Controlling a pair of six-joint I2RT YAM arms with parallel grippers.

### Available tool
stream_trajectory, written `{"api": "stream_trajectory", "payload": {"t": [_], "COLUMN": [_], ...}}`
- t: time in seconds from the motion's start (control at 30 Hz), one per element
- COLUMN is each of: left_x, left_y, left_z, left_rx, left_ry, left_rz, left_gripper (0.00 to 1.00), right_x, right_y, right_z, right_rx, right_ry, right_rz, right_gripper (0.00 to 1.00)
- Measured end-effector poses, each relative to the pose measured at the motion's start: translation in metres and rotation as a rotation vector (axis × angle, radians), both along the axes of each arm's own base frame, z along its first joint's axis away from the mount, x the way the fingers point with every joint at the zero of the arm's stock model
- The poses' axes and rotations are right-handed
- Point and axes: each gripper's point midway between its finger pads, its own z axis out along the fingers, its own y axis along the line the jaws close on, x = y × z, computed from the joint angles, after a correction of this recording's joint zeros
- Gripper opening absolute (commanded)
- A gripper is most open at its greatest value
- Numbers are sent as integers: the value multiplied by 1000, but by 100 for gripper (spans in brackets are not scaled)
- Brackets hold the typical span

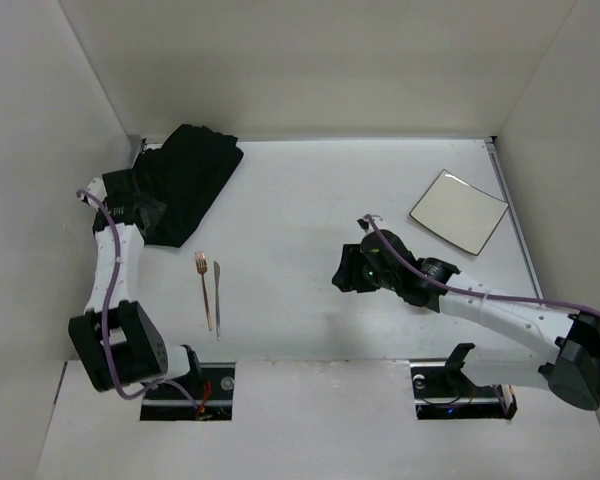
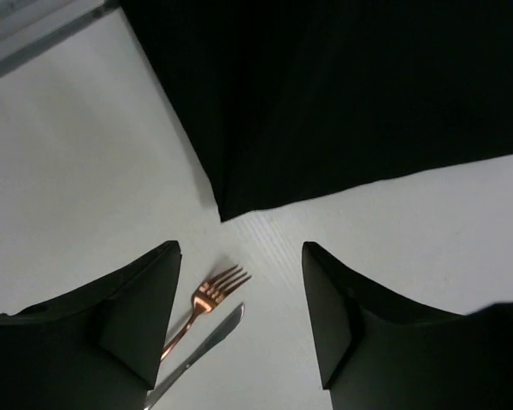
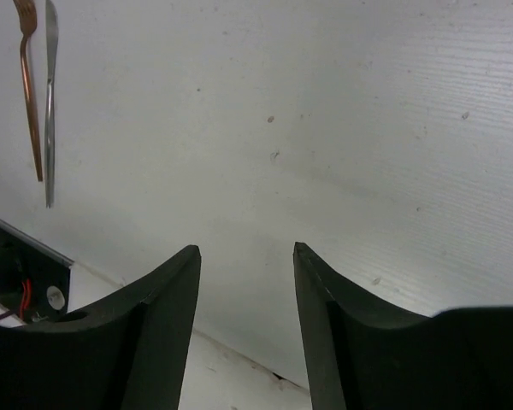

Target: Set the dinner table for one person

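The white tabletop (image 1: 310, 200) fills nearly the whole space in front of me, walled in white on three sides, with both arms bolted at its near edge.

In the far left corner lies a black cloth placemat (image 1: 195, 175), bunched and skewed, not spread flat. The left arm reaches up along the left side, and the left pincer (image 2: 241, 252) hangs at the placemat's near edge. Its jaws stand moderately wide with nothing between them. Its wrist camera shows one corner of the black cloth just ahead of the fingers and the tines of a fork and the tip of a knife on the white surface in the gap.

A little to the right, near the front of the tabletop, a copper-coloured fork (image 1: 206, 288) lies with its tines pointing towards the far wall. A silver knife (image 1: 218, 300) lies just beside it on the right, roughly parallel.

Further right, past the middle, the right arm stretches in from its base. The right pincer (image 3: 246, 252) is over bare tabletop, pointing leftwards, well apart from the cutlery. Its jaws are also partly spread and hold nothing.

At the far right sits a square white plate (image 1: 458, 210) with a dark rim, turned cornerwise, close to the right wall.
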Motion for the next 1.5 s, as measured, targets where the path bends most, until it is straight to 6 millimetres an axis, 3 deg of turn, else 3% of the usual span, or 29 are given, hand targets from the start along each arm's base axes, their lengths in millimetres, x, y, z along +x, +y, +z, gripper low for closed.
{"api": "stream_trajectory", "payload": {"t": [0.1, 0.4, 0.57, 0.63, 0.77, 0.87, 0.97, 1.1, 1.17, 1.23, 1.33, 1.4, 1.5], "left_x": [30, 89, 117, 126, 139, 148, 163, 204, 222, 236, 238, 229, 199], "left_y": [14, 66, 76, 76, 71, 65, 52, -4, -42, -96, -180, -244, -349], "left_z": [-9, -60, -76, -81, -99, -102, -90, -52, -34, -16, -6, -1, 7], "left_rx": [6, -43, -44, -45, -45, -43, -24, 9, 11, 3, -28, -57, -113], "left_ry": [-2, 65, 77, 80, 107, 111, 79, -29, -88, -150, -208, -241, -297], "left_rz": [0, 34, 20, 10, -22, -41, -77, -209, -289, -399, -566, -697, -934], "left_gripper": [59, 55, 54, 47, 13, 6, 6, 5, 5, 5, 5, 5, 5], "right_x": [-1, -5, -5, -6, -8, -9, -10, -8, -7, -5, -2, 1, 6], "right_y": [1, 5, 5, 5, 7, 8, 8, 7, 6, 5, 3, 0, -7], "right_z": [-3, -8, -8, -8, -8, -8, -9, -9, -9, -9, -8, -5, 4], "right_rx": [-5, -4, -1, 0, 8, 14, 18, 21, 19, 16, 17, 26, 63], "right_ry": [9, 34, 39, 41, 51, 59, 67, 69, 66, 62, 57, 47, 27], "right_rz": [7, 32, 31, 29, 22, 15, 5, -14, -29, -41, -65, -92, -147], "right_gripper": [65, 67, 67, 67, 67, 67, 66, 66, 66, 66, 66, 66, 66]}}
